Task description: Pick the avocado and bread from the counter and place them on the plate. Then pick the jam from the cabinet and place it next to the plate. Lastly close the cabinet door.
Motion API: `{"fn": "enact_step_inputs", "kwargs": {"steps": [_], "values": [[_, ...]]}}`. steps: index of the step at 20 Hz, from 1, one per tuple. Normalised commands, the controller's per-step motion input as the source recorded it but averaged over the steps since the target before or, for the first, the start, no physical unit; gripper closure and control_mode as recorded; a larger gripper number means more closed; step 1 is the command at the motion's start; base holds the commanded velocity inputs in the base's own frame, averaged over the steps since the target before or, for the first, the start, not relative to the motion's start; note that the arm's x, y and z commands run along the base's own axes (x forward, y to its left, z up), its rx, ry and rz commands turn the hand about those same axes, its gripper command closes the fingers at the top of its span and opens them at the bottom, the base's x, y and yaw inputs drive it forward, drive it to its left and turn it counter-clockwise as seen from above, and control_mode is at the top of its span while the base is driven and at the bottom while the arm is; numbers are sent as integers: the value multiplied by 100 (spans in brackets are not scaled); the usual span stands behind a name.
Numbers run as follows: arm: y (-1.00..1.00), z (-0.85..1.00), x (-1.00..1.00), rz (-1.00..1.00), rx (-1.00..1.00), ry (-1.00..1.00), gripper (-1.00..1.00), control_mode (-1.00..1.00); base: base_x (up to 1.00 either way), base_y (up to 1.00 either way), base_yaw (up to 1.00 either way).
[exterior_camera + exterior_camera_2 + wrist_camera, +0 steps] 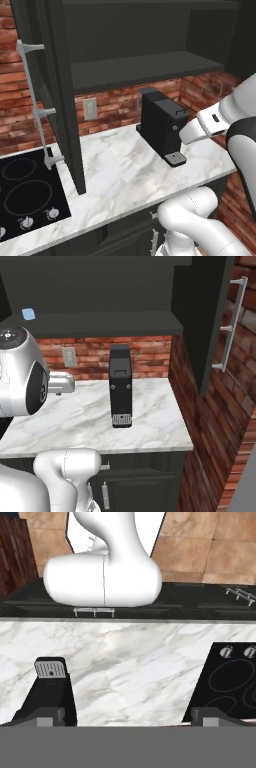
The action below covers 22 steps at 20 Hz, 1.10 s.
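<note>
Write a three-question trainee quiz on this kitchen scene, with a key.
1. True or false: the cabinet door is closed.
2. What stands on the counter under the open cabinet? A) toaster B) coffee machine C) kettle
3. Fill in: left of the counter in the left base view lies a black ____.

Key
1. False; it hangs open, handle outward.
2. B, the black coffee machine.
3. Cooktop, with knobs along its front.
</note>
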Motion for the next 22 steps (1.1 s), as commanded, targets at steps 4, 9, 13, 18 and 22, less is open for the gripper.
{"fn": "enact_step_inputs", "kwargs": {"steps": [4, 9, 13, 18, 22], "values": [[0, 0, 0, 0, 0, 0, -100, 100, 0, -1, 0], [0, 0, 0, 0, 0, 0, -100, -100, 1, 0, 0], [1, 0, -12, 9, 0, -19, -100, -100, 0, 0, 0], [21, 0, -30, 16, -7, -35, -100, -100, 0, 0, 0], [43, 0, -14, 12, -11, -28, -100, -100, 0, 0, 0]]}}
